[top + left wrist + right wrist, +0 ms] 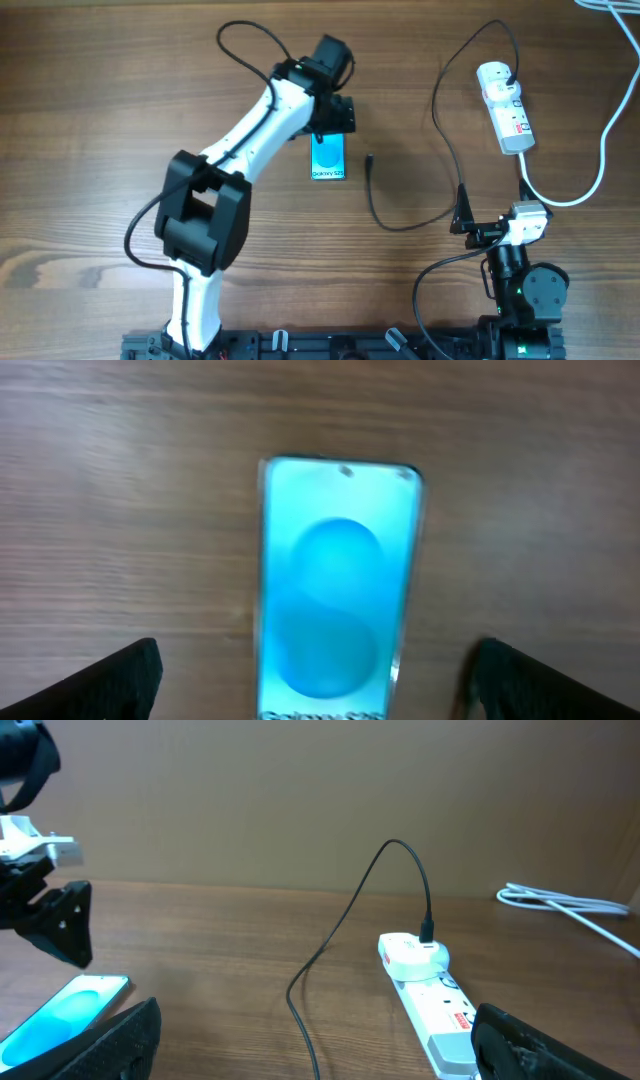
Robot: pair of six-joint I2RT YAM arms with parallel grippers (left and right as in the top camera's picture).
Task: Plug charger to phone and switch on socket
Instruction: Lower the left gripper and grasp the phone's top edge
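The phone [328,159] lies flat on the wooden table, cyan screen up, dark text at its near end. My left gripper [333,113] is open just beyond its far end; in the left wrist view the phone [338,588] lies between the spread fingers [320,680], untouched. The charger cable [440,90] runs from a white adapter on the socket [505,106], loops across the table and ends in a loose plug tip [369,158] right of the phone. My right gripper [470,222] is open and empty near the front. Its wrist view shows the socket [432,1003], cable [330,945] and phone [55,1018].
The socket's thick white cord [600,150] curves along the right edge of the table and shows in the right wrist view [565,905]. A thin black cable [245,35] from the left arm loops at the back.
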